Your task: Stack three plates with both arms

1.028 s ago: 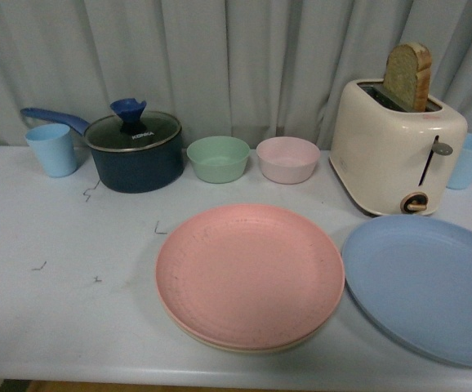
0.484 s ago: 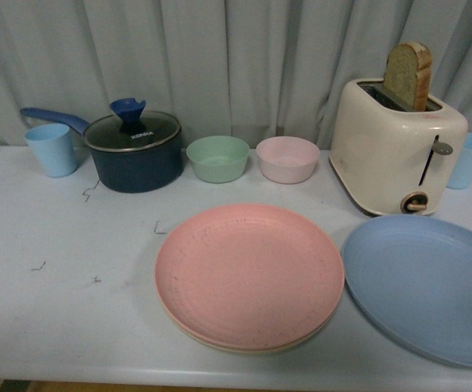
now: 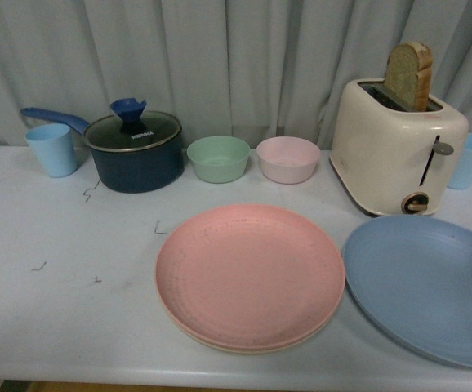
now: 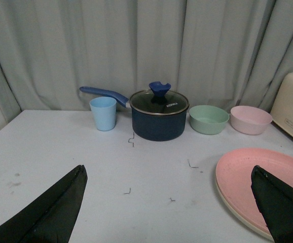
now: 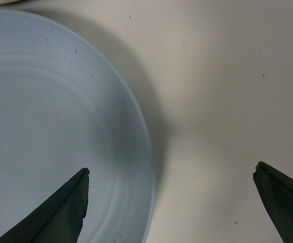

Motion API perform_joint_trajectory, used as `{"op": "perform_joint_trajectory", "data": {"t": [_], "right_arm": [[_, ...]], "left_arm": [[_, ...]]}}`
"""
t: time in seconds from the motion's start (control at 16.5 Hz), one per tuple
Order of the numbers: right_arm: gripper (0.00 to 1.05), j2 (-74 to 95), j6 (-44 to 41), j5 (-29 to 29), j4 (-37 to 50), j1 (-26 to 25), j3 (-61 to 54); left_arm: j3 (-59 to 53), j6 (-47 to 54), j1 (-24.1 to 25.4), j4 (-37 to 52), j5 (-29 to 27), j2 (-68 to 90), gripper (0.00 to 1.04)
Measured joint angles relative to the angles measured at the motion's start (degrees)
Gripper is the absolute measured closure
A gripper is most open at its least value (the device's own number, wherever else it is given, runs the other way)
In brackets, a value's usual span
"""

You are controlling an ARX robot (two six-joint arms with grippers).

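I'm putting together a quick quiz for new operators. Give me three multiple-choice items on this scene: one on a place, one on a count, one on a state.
1. The blue plate lies: A) on the table beside the pink plate; B) on top of the pink plate; C) on the toaster.
2. Small bowls between the pot and the toaster: A) one; B) two; C) four.
3. The right gripper has its jaws: A) shut on the blue plate; B) shut on nothing; C) open.
Answers: 1 A, it sits alone on bare table; 2 B, one green, one pink; 3 C, the right wrist view shows them wide apart over the plate's rim.
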Motion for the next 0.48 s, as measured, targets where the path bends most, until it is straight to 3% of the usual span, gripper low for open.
{"op": "perform_joint_trajectory", "data": {"t": [0.18, 0.48], "right_arm": [[0.07, 4.66, -1.11, 3.17, -0.57, 2.08, 2.78], [0.41, 6.58, -2.25, 4.92, 0.13, 3.48, 3.19]], "left_arm": [[0.0, 0.0, 0.0, 0.0, 0.0, 0.0, 0.07], [0.0, 0.0, 0.0, 0.0, 0.0, 0.0, 0.07]]}}
